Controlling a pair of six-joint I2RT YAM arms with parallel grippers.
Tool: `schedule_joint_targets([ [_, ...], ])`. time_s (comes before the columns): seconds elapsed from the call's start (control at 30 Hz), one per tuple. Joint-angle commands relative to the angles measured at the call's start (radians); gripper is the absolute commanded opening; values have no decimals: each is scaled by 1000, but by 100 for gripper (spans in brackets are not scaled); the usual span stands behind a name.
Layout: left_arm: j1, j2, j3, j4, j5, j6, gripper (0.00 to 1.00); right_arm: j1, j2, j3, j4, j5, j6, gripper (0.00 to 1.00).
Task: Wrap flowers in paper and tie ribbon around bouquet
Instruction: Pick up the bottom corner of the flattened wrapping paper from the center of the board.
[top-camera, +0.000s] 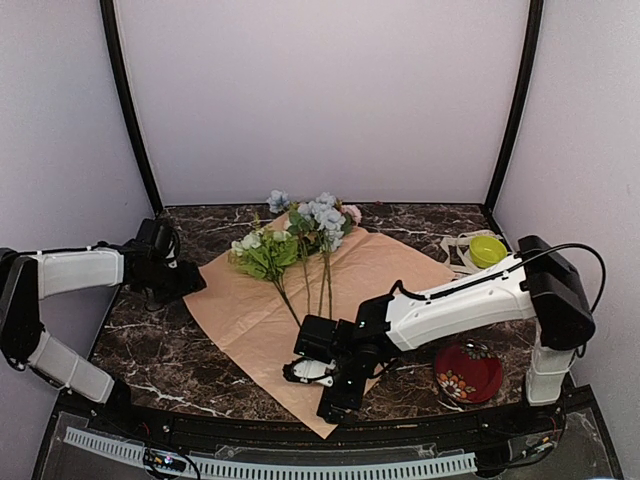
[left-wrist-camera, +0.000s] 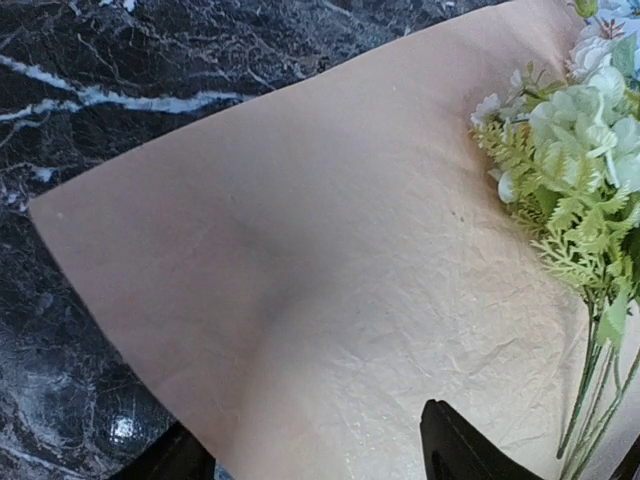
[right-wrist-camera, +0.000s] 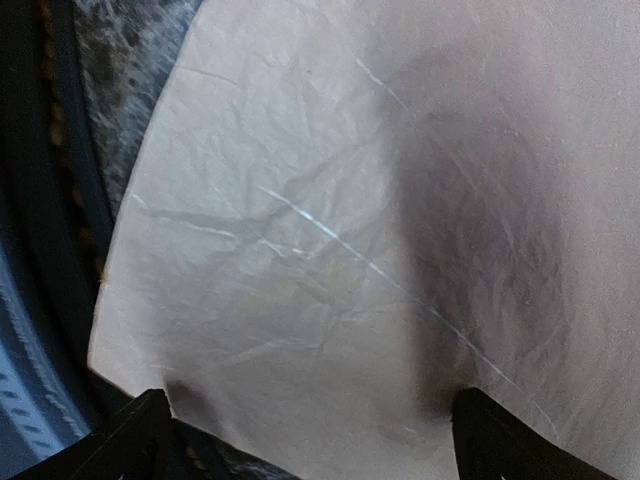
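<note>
1. Taking stock of the wrapping first: the large, crinkled cream-beige sheet of paper (top-camera: 385, 270) lies spread flat on the dark marble table (top-camera: 200, 380). One corner points toward my bases, and I can see no fold or roll in it.
2. The small bunch of artificial white, pink and pale-blue flowers (top-camera: 300, 235) lies on top of that sheet. Its blooms are at the far corner and its thin green stems run down toward the middle. I judge the laying-out step to be done.
3. My left gripper (left-wrist-camera: 315, 452) sits at the sheet's left corner with its dark fingers spread wide. The paper's edge runs beneath and between them, and they pinch nothing.
4. My right gripper (right-wrist-camera: 320, 440) hangs low over the near corner of the paper. Its fingers are also set far apart, with bare sheet between them and nothing held.
5. The long, flat cream-white fabric ribbon (top-camera: 455, 245) lies in loose loops at the far right of the table. It is off the paper, just beside a lime-green round bowl (top-camera: 487, 250), and well apart from both my grippers.
6. By my reckoning the task is in its early part, since only the arranging is finished.
7. I have not yet folded the corners over the stems, shaped the cone, fetched the ribbon or tied it round the bouquet.
</note>
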Motion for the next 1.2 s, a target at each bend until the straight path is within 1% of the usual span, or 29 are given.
schedule_joint_targets([
  [0.0,0,-121,25,-61,-59,15,73,35,58,29,-65,71,-41,97],
  [0.1,-2,-196,17,-63,-78,30,73,45,86,38,-70,87,-30,93],
  [0.17,-3,-247,9,-53,-81,40,74,45,97,35,-77,127,-20,87],
  [0.23,-4,-298,3,-37,-71,53,74,42,101,33,-86,149,-17,76],
  [0.37,-19,-376,-4,2,-50,95,74,9,89,32,-60,149,-14,49],
  [0.43,-47,-400,-23,43,-49,125,74,-17,93,37,-45,131,-11,39],
  [0.5,-103,-414,-52,111,-61,161,74,-40,104,43,-31,107,-13,31],
  [0.6,-237,-423,-77,208,-60,259,72,-74,105,52,-21,62,-11,22],
  [0.63,-280,-431,-85,234,-46,302,68,-85,99,54,-20,44,-9,18],
  [0.73,-421,-490,-131,317,27,482,53,-123,68,51,-8,-52,-16,3],
  [0.77,-477,-522,-156,347,77,550,50,-142,60,47,1,-90,-21,0],
  [0.87,-605,-608,-231,382,223,791,49,-178,53,33,9,-165,-25,0],
  [0.9,-654,-627,-255,369,260,898,50,-188,52,34,5,-189,-28,0],
  [0.93,-708,-636,-277,354,259,992,54,-197,52,36,0,-212,-31,0],
  [0.97,-764,-632,-292,342,214,1055,58,-206,49,39,-3,-240,-34,0],
  [1.03,-840,-576,-280,295,125,1140,62,-218,43,45,-8,-298,-45,0],
  [1.1,-890,-473,-245,220,64,1202,65,-225,38,50,-13,-344,-57,0],
  [1.17,-930,-360,-219,189,6,1262,67,-227,40,57,-26,-364,-67,0],
])
